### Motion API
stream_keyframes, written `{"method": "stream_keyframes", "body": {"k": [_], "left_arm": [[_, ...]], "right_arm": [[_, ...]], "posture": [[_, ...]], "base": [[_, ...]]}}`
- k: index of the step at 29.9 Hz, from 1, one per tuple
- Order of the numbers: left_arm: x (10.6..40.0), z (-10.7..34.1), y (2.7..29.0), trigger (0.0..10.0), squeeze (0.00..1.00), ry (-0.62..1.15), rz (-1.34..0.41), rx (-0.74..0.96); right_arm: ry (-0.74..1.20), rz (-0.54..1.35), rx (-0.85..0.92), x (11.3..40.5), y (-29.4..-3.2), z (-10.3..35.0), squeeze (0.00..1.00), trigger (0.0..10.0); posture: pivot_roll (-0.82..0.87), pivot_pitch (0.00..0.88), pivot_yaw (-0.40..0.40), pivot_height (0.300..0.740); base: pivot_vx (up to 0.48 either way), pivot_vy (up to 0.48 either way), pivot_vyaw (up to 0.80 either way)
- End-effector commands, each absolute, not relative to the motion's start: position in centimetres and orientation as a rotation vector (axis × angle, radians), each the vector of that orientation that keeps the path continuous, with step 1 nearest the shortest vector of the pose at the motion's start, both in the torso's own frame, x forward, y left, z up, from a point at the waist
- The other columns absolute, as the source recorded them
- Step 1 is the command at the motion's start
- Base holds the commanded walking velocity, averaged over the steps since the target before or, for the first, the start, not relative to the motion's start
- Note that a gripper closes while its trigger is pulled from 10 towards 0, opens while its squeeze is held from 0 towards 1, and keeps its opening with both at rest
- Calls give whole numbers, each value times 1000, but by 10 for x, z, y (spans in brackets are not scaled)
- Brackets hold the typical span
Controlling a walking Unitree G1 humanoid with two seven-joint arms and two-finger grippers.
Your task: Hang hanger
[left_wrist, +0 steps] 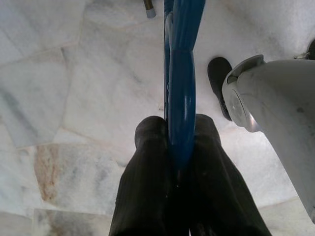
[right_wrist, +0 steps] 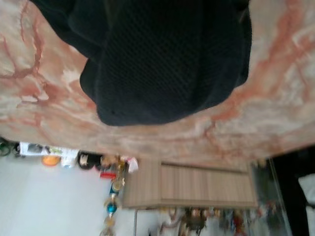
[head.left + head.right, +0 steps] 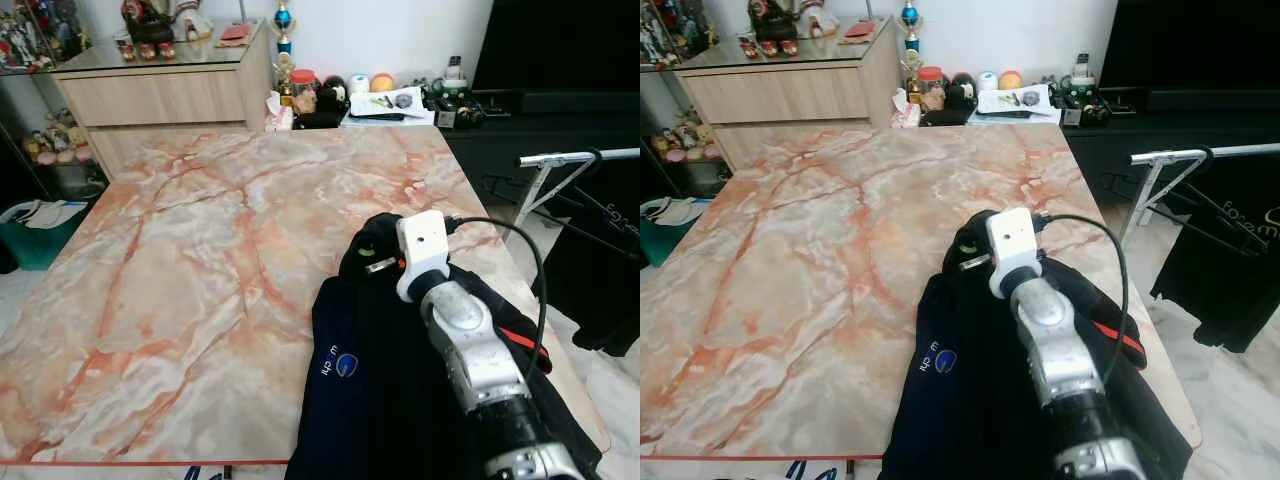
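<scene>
Left gripper [image 1: 179, 147] hangs low over the floor, fingers pinched on the blue hanger [image 1: 181, 78]. Right gripper [image 3: 375, 262] is at the black shirt's upper end, well in from the table [image 3: 180, 280] edge; finger state cannot be told. Risk: the thin hanger may twist in the pinch, or the shirt may slide off the edge.

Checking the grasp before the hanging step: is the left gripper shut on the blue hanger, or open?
Shut on it: in the left wrist view, the left gripper has both black fingers pressed against the blue plastic hanger.

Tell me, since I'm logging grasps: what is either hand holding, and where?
The left hand pinches a blue hanger at its lower end. The right hand is at the upper end of the black garment, but its hold there cannot be told.
</scene>
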State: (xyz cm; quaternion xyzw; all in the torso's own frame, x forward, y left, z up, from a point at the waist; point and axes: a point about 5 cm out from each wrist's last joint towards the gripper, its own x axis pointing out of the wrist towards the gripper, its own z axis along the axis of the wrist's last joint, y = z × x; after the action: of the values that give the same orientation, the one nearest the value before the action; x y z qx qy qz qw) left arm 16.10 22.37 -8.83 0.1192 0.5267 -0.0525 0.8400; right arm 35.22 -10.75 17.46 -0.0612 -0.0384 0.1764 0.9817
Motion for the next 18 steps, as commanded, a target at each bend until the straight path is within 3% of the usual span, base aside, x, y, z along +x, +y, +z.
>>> {"method": "stream_keyframes", "body": {"k": [1, 12, 17, 18], "left_arm": [[156, -90, 227, 10000, 0, 1137, -107, 255], [153, -91, 226, 10000, 0, 1140, -113, 257], [153, -91, 226, 10000, 0, 1138, -112, 255], [153, -91, 226, 10000, 0, 1139, -115, 258]], "right_arm": [[-94, 322, -103, 349, -111, 180, 1000, 10000], [-208, 97, 17, 296, -138, 188, 1000, 10000], [-154, 43, 20, 281, -149, 171, 1000, 10000], [-122, 45, 5, 278, -149, 164, 565, 10000]], "posture": [[-94, 54, 76, 740], [-107, 43, 76, 740], [-112, 34, 77, 740], [-110, 33, 79, 740]], "base": [[0, 0, 0], [0, 0, 0], [0, 0, 0], [0, 0, 0]]}}
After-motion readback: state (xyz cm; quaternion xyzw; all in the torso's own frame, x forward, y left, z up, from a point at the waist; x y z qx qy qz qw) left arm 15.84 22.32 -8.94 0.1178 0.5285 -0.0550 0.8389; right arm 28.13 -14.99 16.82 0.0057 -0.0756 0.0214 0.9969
